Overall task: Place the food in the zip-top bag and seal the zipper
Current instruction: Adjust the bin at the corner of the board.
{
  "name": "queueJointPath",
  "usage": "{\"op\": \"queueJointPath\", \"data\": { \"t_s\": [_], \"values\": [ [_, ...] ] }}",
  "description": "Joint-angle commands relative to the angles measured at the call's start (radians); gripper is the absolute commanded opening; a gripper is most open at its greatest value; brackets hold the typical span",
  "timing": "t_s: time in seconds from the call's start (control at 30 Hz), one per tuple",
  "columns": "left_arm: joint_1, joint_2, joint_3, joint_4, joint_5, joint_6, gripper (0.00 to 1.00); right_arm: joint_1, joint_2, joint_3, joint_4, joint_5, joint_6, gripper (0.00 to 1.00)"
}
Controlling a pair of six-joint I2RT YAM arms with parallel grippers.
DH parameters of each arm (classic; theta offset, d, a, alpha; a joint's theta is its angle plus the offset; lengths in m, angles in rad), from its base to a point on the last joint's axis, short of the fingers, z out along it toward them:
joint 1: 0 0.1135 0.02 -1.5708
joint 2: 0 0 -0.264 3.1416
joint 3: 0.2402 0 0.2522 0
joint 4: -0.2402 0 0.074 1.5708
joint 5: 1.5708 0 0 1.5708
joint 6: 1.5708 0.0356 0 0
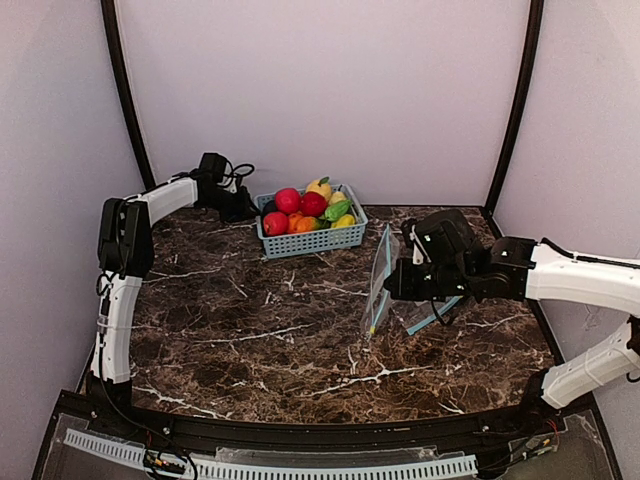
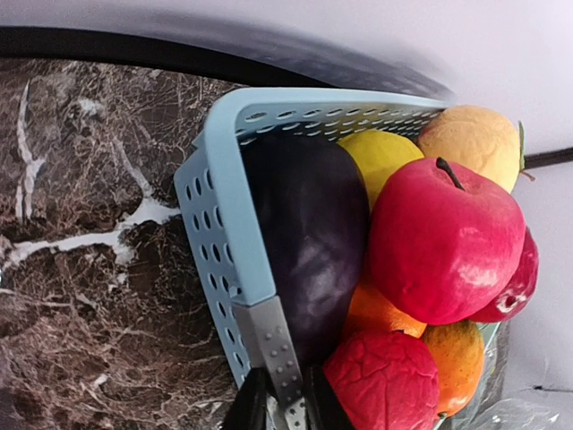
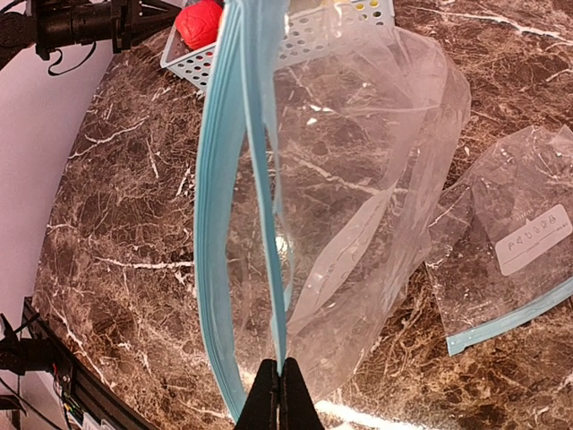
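Note:
The food [image 1: 303, 208], several glossy toy fruits, fills a light-blue mesh basket [image 1: 310, 241] at the back of the table. In the left wrist view I see a red apple [image 2: 443, 242], a long dark vegetable [image 2: 309, 233] and a crinkled red fruit [image 2: 385, 381]. My left gripper [image 1: 240, 207] is shut on the basket's left rim [image 2: 228, 179], with a grey dimpled pad [image 2: 273, 345] on it. My right gripper [image 1: 388, 280] is shut [image 3: 280, 381] on one side of the zipper [image 3: 262, 179] and holds the clear zip-top bag [image 3: 358, 179] upright, its mouth gaping towards the basket.
A second clear bag [image 3: 519, 260] with a white label lies flat on the marble table [image 1: 250, 340] to the right of the held one; it also shows in the top view [image 1: 437, 315]. Purple walls close in the back and sides.

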Motion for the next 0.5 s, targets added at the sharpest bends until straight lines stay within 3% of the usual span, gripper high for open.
{"op": "queueJointPath", "data": {
  "t_s": [0.0,0.13,0.47],
  "values": [
    [-0.001,0.006,0.027,0.015,0.042,-0.052,0.09,0.01,-0.017,-0.01,0.026,0.002,0.009,0.0],
    [-0.002,0.006,0.023,0.041,0.044,-0.091,0.01,0.01,-0.024,-0.011,0.027,0.004,0.01,0.0],
    [0.0,-0.051,-0.015,0.073,0.071,-0.075,0.01,0.01,-0.038,-0.014,0.025,0.011,0.012,0.0]
  ]
}}
